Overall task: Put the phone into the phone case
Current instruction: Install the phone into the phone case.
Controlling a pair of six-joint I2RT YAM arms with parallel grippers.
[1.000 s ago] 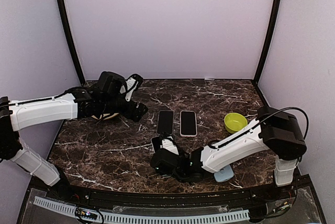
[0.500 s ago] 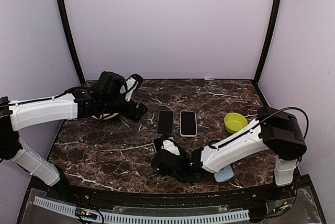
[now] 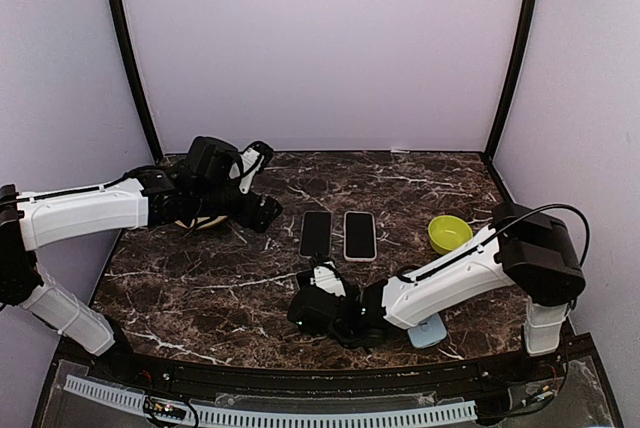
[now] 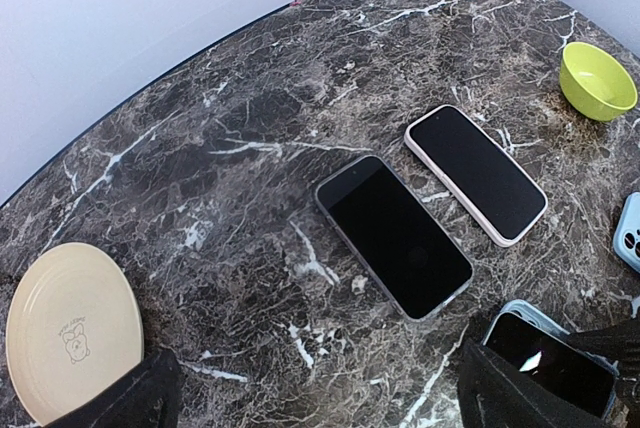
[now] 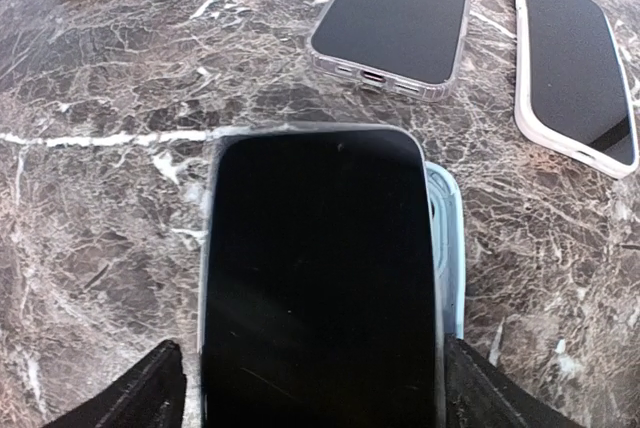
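The right tool (image 5: 318, 380) sits low at the near middle of the counter (image 5: 100, 198) with its jaws spread wide. One finger stands on each side of the near end of the phone (image 5: 320, 278), which lies screen-up on the pale blue phone case (image 5: 452, 238), shifted so the case's right edge shows beside it. Just beyond lie a clear-covered handset (image 5: 395, 13) and a white-covered handset (image 5: 575, 68), side by side. The left tool (image 4: 325, 400) hangs wide above the far left of the counter with nothing between its jaws, near a cream plate (image 4: 70, 328), with a green bowl (image 4: 597, 80) well off to the right.
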